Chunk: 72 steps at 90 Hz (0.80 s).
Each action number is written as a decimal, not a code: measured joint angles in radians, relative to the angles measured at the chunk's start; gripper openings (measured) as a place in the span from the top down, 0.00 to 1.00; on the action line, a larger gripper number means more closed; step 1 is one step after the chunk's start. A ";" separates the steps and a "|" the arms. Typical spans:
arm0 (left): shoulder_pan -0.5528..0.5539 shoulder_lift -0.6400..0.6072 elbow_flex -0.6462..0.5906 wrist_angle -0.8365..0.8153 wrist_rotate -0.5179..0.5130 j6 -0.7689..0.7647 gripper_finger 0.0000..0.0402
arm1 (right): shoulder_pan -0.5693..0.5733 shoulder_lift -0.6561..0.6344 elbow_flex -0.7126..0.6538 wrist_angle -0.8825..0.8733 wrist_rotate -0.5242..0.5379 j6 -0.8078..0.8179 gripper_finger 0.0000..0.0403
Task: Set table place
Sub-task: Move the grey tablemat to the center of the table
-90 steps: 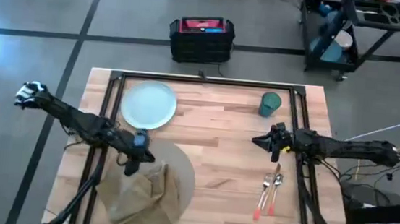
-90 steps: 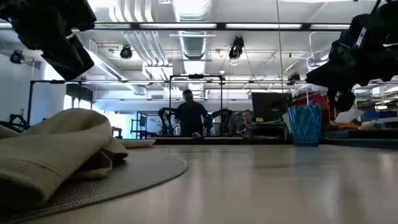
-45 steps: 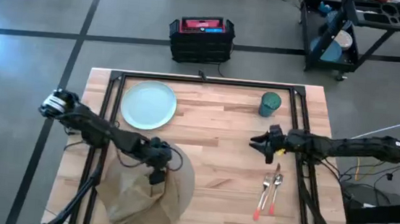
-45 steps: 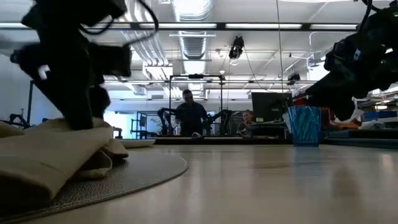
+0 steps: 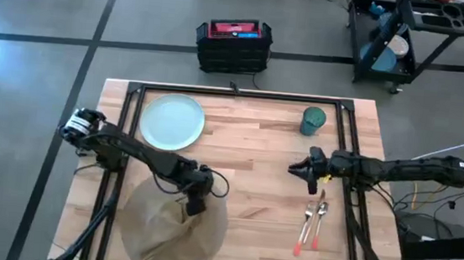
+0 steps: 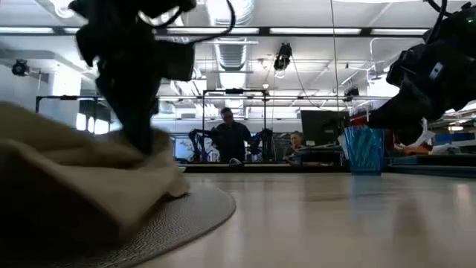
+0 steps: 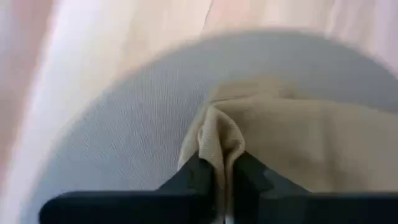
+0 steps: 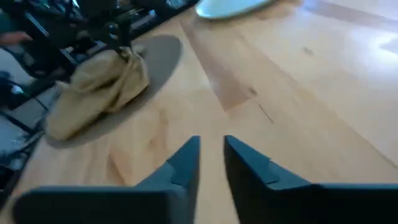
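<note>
Napkin (image 7: pixel 292 143) heaped on round mat (image 7: pixel 124 143), fold pinched by left gripper (image 7: pixel 222 171) | right gripper (image 8: pixel 211 158) over bare table (image 5: pixel 255 149), jaws slightly apart | risk: cloth slips out, or drags mat when lifted

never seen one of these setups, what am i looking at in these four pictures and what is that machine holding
This is a robot with two dark arms working at a wooden table. Each arm ends in a two-finger pincer.

One picture looks straight down from above, one sits level with the tabletop, and the other two come from small cameras on each arm's wrist.

On the table lie a round tan mat, a pale blue plate, a teal cup, and a fork and knife with orange handles.

The left pincer has pinched a fold of the tan cloth napkin, which lies on the mat. The right pincer hangs above bare wood between the cup and the cutlery, its fingers slightly apart, holding nothing.
</note>
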 joint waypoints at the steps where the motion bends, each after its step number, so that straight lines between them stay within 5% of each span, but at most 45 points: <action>1: 0.000 -0.004 0.010 -0.010 -0.013 0.009 0.99 | 0.000 0.005 0.000 0.008 0.007 0.008 0.94; 22: -0.001 -0.097 0.252 -0.386 -0.148 0.107 1.00 | 0.007 0.286 0.087 0.058 0.071 0.161 1.00; 41: -0.036 -0.162 0.362 -0.953 -0.095 -0.248 1.00 | 0.071 0.664 0.352 0.066 0.095 0.114 1.00; 60: -0.202 -0.319 0.200 -0.775 0.222 -0.493 1.00 | 0.127 0.964 0.665 0.055 0.044 -0.007 1.00; 72: -0.315 -0.375 0.122 -0.756 0.254 -0.680 0.99 | 0.142 1.129 0.838 0.044 -0.088 -0.046 1.00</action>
